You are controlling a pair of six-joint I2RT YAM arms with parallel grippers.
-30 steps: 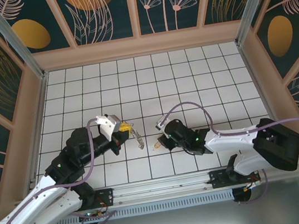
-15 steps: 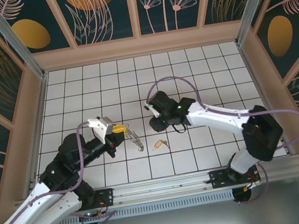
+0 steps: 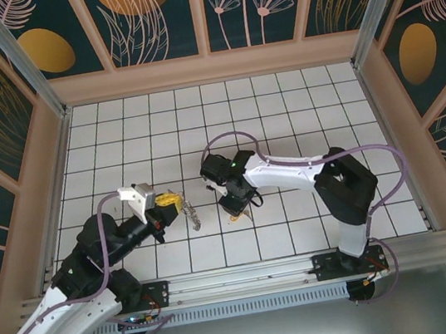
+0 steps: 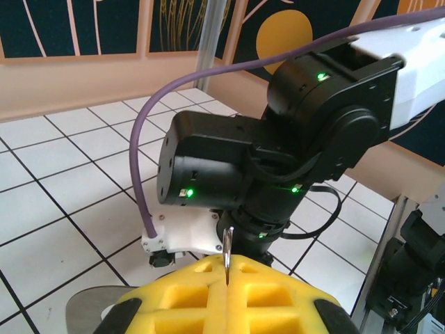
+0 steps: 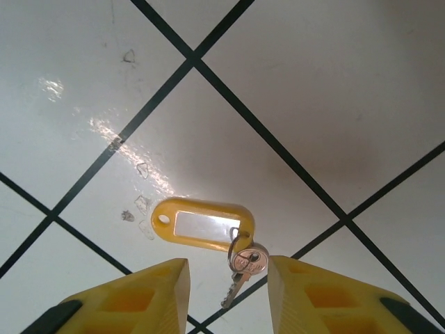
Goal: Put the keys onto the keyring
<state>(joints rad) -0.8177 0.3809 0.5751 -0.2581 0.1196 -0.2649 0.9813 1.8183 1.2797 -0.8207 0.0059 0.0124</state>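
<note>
Step judged in hand: pick-up of a loose key (image 5: 245, 261) from the tiled floor (image 5: 334, 90) by the right gripper (image 5: 227, 273), for later threading.

- Loose key is seen flat on the tile, joined by a small ring (image 5: 240, 243) to a yellow tag (image 5: 201, 224). The tag runs out toward 10 o'clock from the key, and the blade points toward 7 o'clock onto a black grid line.
- Right gripper is held part open above the floor with nothing between its fingers and nothing touched. The key head lies almost centred in the gap and the tag's round end is just beyond the fingertips at 10 o'clock.
- Advice: a straight descent is called for until both tips meet the tile, since the key lies thin and flat. The closure is best taken across the key head or the near end of the tag, so the small ring is left free for threading. A slow squeeze is advised, because a flat key on a glossy tile is likely to skid or flip.
- In the top view, the left gripper (image 3: 171, 201) sits at 9 o'clock of the right gripper, near it but apart.
- Left gripper is closed tight on the keyring (image 4: 227, 245), whose thin wire stands up out of the seam between the pads. In the top view, the keys (image 3: 191, 215) already strung hang from it toward 5 o'clock.
- The ring should be kept steady and presented toward 3 o'clock.
</note>
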